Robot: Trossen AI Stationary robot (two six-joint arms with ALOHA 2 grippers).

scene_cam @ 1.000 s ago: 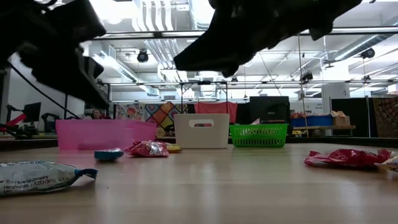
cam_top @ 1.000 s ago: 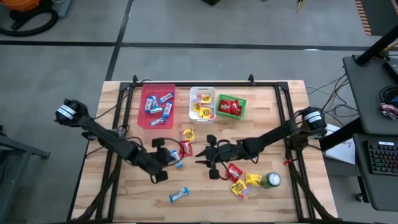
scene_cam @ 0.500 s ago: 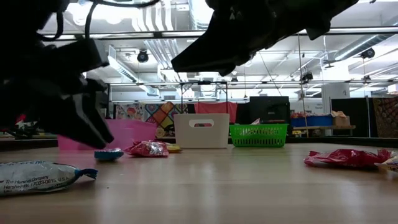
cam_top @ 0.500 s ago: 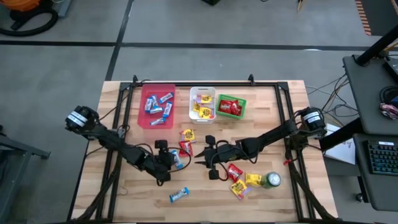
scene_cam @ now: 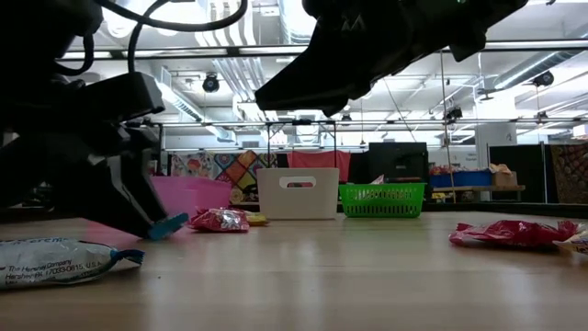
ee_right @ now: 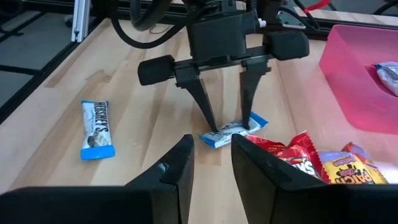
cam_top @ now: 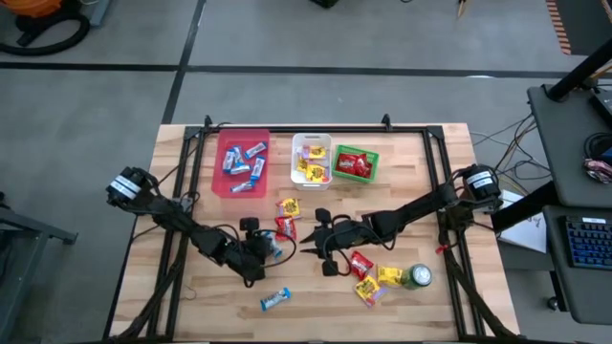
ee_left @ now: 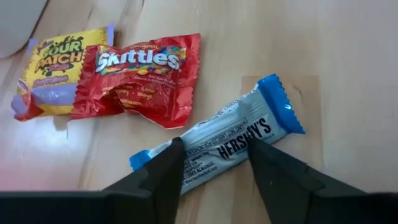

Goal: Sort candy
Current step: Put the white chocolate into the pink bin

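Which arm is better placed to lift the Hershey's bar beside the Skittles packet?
Left: its pincer straddles the Hershey's bar, fingers open either side. The right pincer hangs farther off.

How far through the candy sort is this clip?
Partly done: the pink bin holds blue bars, the white bin yellow packets, the green basket red ones. In hand: the left gripper has its open fingers around a blue bar on the table. The right gripper waits nearby. Left: another blue bar and loose red and yellow packets.

bar (ee_left: 227, 142) blue-silver | packet (ee_left: 140, 77) red | bin (cam_top: 242, 161) pink | basket (cam_top: 356, 163) green
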